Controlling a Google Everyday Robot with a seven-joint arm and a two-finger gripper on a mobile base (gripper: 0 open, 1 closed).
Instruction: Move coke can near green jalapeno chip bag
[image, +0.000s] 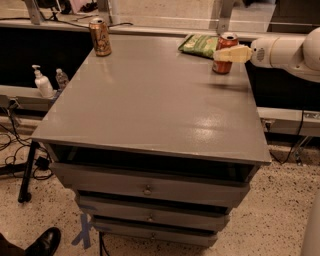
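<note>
While scanning from gold-brown can (100, 36) at far left, found green jalapeno chip bag (199, 45), then coke can (223, 67) just right of it, with open gripper (220, 54) reaching from the right. Risked tipping if set down on the bag's crinkled edge

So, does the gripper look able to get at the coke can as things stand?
Probably yes. The gripper is at the coke can, open and reaching toward it from the side. The green jalapeno chip bag lies just beside the can, not between them.
</note>
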